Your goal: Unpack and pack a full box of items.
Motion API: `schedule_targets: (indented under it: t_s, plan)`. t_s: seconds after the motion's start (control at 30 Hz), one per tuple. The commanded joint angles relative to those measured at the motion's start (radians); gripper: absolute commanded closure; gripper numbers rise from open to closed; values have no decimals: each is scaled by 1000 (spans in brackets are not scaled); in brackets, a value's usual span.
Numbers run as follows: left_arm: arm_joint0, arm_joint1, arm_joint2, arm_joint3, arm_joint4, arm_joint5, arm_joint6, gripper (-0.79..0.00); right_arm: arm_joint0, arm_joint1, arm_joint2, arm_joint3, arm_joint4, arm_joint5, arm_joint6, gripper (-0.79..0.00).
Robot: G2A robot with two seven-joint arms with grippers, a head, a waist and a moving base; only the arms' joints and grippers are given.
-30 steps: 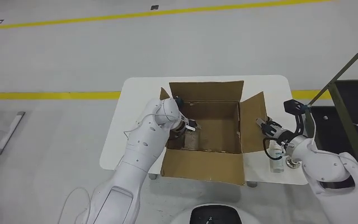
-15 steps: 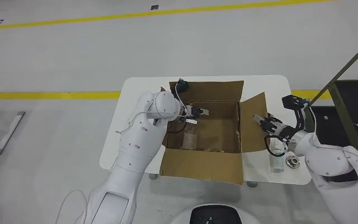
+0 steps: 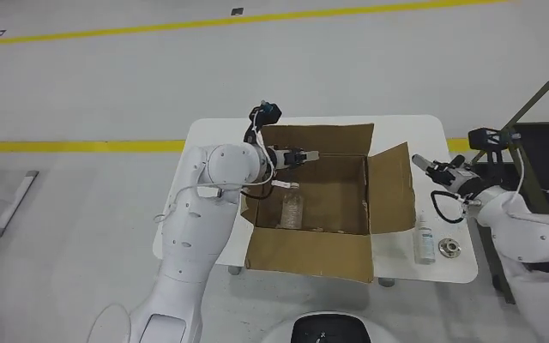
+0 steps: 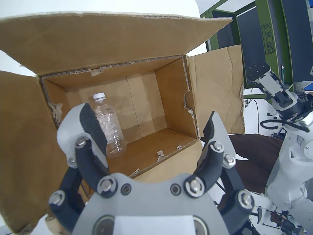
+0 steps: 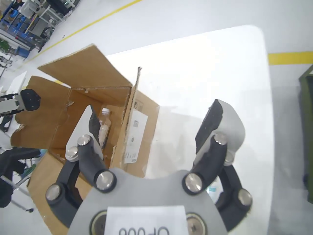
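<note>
Box (image 3: pixel 309 253): brown cardboard, all four flaps folded out, torn corrugated edges, sitting mid-table on the white table (image 3: pixel 403 129). From the left wrist view the box (image 4: pixel 156 94) interior is plain brown with a floor seam. There's a white label on the outside of the box (image 5: pixel 56 103), on the wall facing the right arm.

Inside it is a clear plastic bottle (image 3: pixel 292 208): ribbed and crinkled, white cap, looks empty. The bottle (image 4: pixel 108 125) lies on its side, cap toward the back, close to the box's left wall. The bottle (image 5: pixel 105 121) is also visible past the right flap.

Left gripper (image 3: pixel 298 169) hangs above the left-rear part of the box opening. The left gripper (image 4: pixel 149 128) has its jaws spread wide with nothing in them, and the bottle sits below, behind one pad (image 4: pixel 91 123).

Right gripper (image 3: pixel 422 162) is over bare table just right of the right flap, clear of the box. The right gripper (image 5: pixel 151 123) is also wide open and empty.

On the table right of the box are a small slim bottle (image 3: pixel 424 240) lying flat and a small round metal part (image 3: pixel 447 248) just beside it.
</note>
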Motion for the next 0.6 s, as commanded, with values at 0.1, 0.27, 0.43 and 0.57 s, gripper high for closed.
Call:
schedule_targets:
  t_s: [0.1,0.27,0.43,0.57]
  plan:
    - [7,1,-2,-5,-9,-1,1,-785,-47,12,76,-30,-132,-25,-9,-785]
    - [7,1,-2,-5,-9,-1,1,-785,-82,17,118,-37,-177,-32,5,-785]
    - [26,10,27,-47,117,-66,76,-785,-95,16,121,-41,-173,-33,-7,-785]
    - [43,23,27,-89,250,-104,130,-785,-103,15,107,-44,-161,-71,-29,-770]
